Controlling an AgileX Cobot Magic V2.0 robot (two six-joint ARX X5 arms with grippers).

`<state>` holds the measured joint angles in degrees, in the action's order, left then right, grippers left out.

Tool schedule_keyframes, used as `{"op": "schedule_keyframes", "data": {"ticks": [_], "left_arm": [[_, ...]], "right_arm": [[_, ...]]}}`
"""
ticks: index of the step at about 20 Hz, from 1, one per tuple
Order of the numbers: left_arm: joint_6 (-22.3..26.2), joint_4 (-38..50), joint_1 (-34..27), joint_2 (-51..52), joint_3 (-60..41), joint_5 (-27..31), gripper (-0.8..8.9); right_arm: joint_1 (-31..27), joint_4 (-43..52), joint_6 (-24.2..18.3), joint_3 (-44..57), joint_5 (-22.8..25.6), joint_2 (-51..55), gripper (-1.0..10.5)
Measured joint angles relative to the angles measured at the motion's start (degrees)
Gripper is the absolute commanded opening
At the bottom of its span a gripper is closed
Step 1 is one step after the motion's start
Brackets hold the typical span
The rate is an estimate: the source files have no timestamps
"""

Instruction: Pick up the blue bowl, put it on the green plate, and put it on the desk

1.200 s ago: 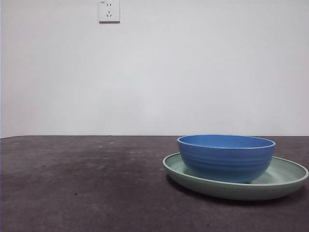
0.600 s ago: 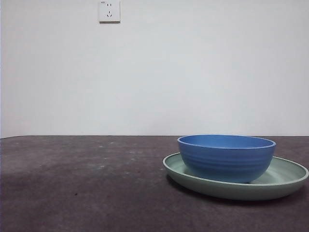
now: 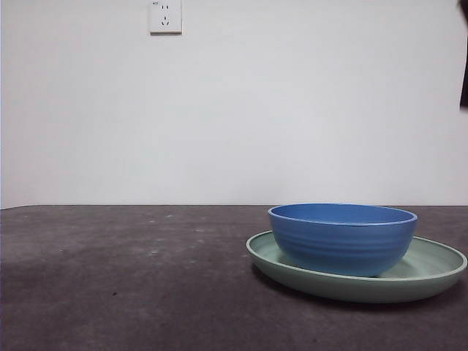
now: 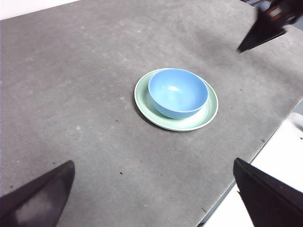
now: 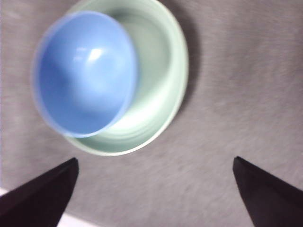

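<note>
A white wall socket is high on the wall on the left side. The dark grey counter is in front of it. On the right, the blue bowl sits inside the green plate, a bit off to one side of it. The left end effector hangs far from the bowl with its jaws wide. The right end effector hangs above the plate, jaws wide too, holding nothing.

Black, pointed, wedge-shaped matte jaws.
</note>
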<state>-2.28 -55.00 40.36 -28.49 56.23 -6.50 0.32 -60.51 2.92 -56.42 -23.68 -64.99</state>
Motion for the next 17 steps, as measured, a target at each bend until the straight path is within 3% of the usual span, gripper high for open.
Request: {"op": "schedule_keyframes", "data": {"ticks": [11,17], "left_arm": [[-1.68,-0.02,0.00,0.00,0.00,0.00,6.26],[-1.68,-0.31,0.00,0.00,0.00,0.00,6.26]], "right_arm": [[0.17,11.56,-2.80,0.00,-0.09,-21.68,4.8],[1.60,15.76,-3.10,0.00,-0.17,-25.31,3.5]]}}
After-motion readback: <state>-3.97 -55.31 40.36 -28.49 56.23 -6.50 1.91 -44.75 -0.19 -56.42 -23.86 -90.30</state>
